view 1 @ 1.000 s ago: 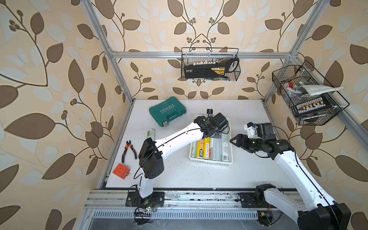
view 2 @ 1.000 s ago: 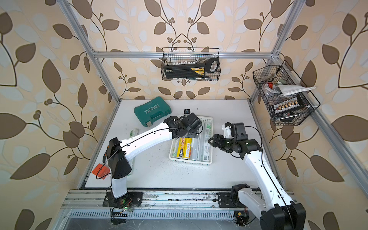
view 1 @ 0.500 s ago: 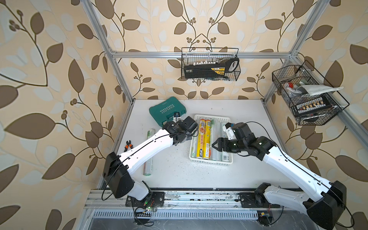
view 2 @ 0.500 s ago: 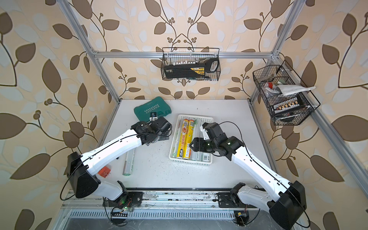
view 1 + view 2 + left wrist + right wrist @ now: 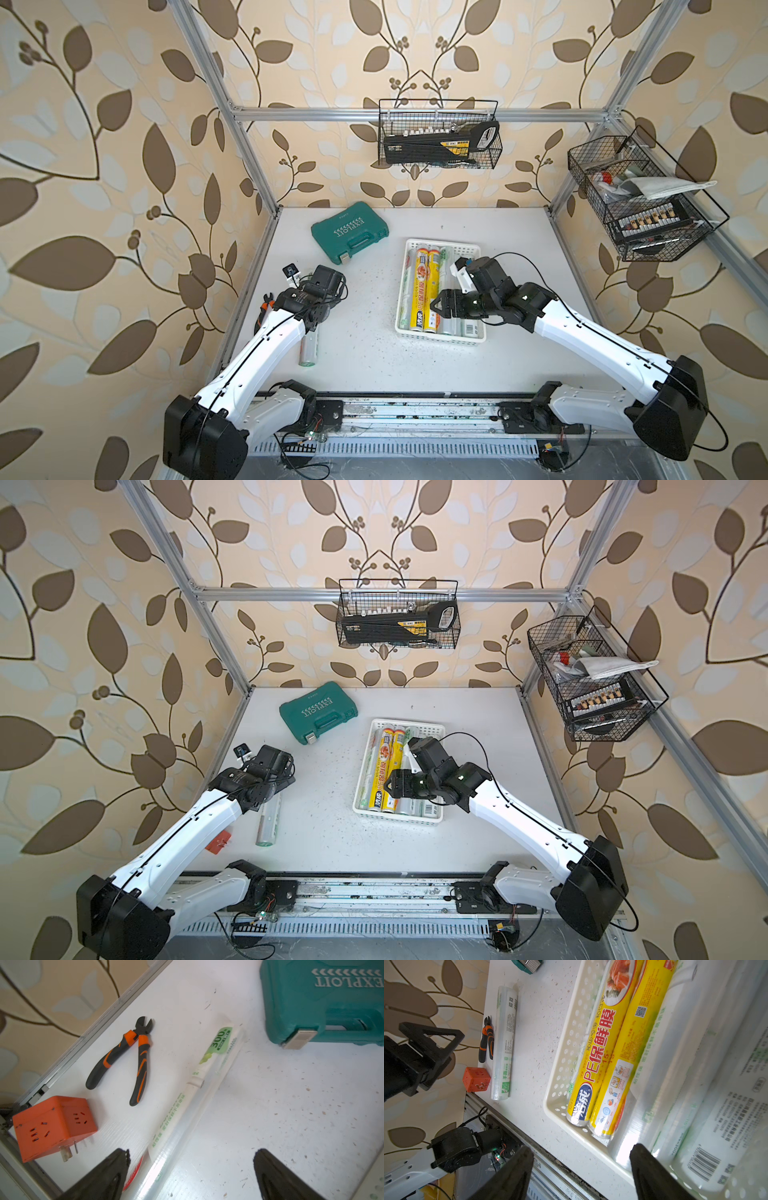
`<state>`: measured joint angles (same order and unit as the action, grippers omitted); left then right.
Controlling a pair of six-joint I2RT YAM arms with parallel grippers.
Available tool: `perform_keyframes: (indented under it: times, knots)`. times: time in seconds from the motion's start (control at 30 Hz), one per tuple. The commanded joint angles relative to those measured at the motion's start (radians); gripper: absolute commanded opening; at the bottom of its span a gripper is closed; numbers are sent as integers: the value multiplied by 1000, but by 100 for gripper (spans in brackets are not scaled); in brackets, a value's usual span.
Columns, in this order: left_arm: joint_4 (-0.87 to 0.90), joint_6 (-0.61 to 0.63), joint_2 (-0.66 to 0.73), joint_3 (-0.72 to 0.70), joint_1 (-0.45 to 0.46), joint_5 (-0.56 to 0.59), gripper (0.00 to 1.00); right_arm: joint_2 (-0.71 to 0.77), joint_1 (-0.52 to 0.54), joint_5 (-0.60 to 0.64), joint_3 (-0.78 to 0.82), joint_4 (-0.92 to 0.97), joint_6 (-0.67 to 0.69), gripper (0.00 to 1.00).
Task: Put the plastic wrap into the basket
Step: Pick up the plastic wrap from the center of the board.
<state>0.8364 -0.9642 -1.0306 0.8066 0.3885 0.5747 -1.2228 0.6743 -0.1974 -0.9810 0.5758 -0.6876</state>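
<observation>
Your left jaws gape wide, empty, over the lone silvery roll [image 5: 187, 1093] on the table [image 5: 291, 1105]. Your right jaws stand apart, holding nothing, above the basket [image 5: 562, 1068] of rolls [image 5: 623, 1047].

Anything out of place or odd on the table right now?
One silvery-white roll lies on the table outside the basket, beside the pliers and orange plug adapter. Rolls in the basket lie parallel. Dark specks dot the table.

Both arms extended, left pincer [image 5: 192, 1153] and right pincer [image 5: 581, 1148] spread wide.
</observation>
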Motion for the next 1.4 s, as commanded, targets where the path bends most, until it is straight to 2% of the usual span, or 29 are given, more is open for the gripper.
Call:
perform_keyframes:
  times: [0.0, 0.33, 0.73, 1.13, 1.37]
  knots:
    - [-54, -96, 44, -71, -36, 4, 99, 1, 5, 15, -23, -6, 10, 77]
    - [-148, -120, 5, -195, -145, -95, 99, 14, 4, 32, -28, 14, 23, 77]
    - [-242, -15, -38, -247, -197, -191, 99, -10, 4, 37, -30, 21, 34, 77]
    - [-318, 109, -237, -151, -195, -367, 98, -6, 4, 55, -33, 41, 41, 77]
    - [-300, 174, -367, -58, -174, -387, 97, -4, 4, 62, -33, 53, 43, 77]
